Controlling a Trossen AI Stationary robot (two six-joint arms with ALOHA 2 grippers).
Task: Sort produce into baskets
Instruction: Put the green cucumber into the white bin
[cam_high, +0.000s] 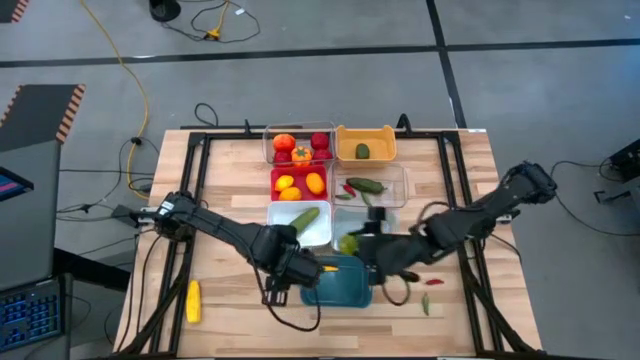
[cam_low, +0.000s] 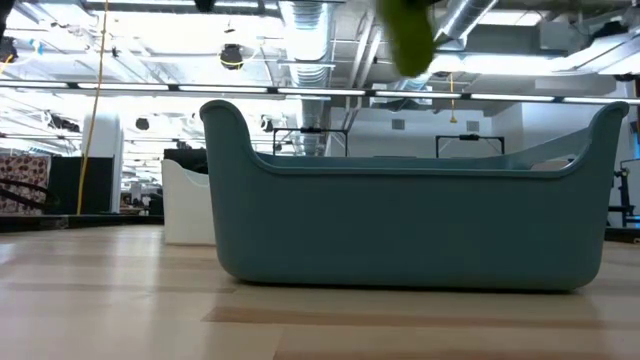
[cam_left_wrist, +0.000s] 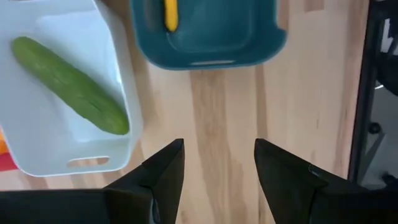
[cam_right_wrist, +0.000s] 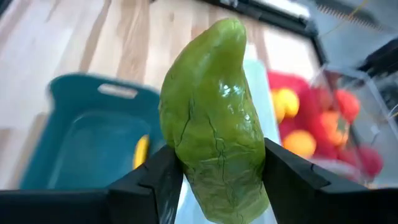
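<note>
Right arm held a green vegetable above the baskets.

I had the right gripper (cam_right_wrist: 214, 180) clamped on a wrinkled green vegetable (cam_right_wrist: 214, 121), poised by the pale basket (cam_high: 355, 222) just behind the teal basket (cam_high: 340, 285), which held one small yellow piece (cam_left_wrist: 170, 14). My left gripper (cam_left_wrist: 217, 165) stood open over bare table, beside the white basket (cam_left_wrist: 59, 152) with its cucumber (cam_left_wrist: 68, 84).

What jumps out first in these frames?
The right gripper holds a wrinkled green vegetable that fills its wrist view, raised beside the teal basket. Behind it, the red basket and a clear basket are bright with orange and red fruit. The left gripper hangs open over bare wood next to a cucumber in the white basket.
</note>
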